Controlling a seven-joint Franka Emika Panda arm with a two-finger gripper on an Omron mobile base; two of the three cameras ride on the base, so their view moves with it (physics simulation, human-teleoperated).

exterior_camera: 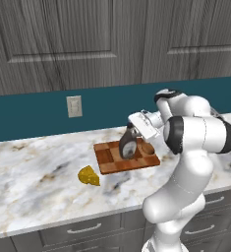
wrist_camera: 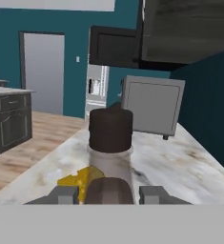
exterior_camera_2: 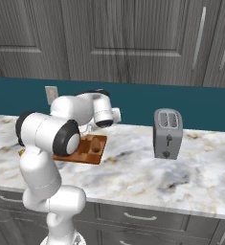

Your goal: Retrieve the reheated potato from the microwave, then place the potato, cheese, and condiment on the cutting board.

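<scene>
My gripper (exterior_camera: 131,138) is shut on the condiment (exterior_camera: 128,148), a dark bottle with a pale label, held over the left half of the cutting board (exterior_camera: 109,160). I cannot tell whether the bottle touches the board. In the hand view its black cap (wrist_camera: 110,128) rises between my fingers (wrist_camera: 63,194). The potato (exterior_camera: 147,147) lies on the board's far right part, also seen from the right as the potato (exterior_camera_2: 95,146) on the cutting board (exterior_camera_2: 87,155). The cheese (exterior_camera: 89,175) rests on the counter left of the board. A dark cabinet (wrist_camera: 116,47) hangs far ahead.
A silver toaster (exterior_camera_2: 167,133) stands on the marble counter to the right of the board. A grey box appliance (wrist_camera: 151,107) sits on the counter beneath the wall cabinets. A wall outlet (exterior_camera: 74,106) is on the teal backsplash. Drawers run below the counter edge.
</scene>
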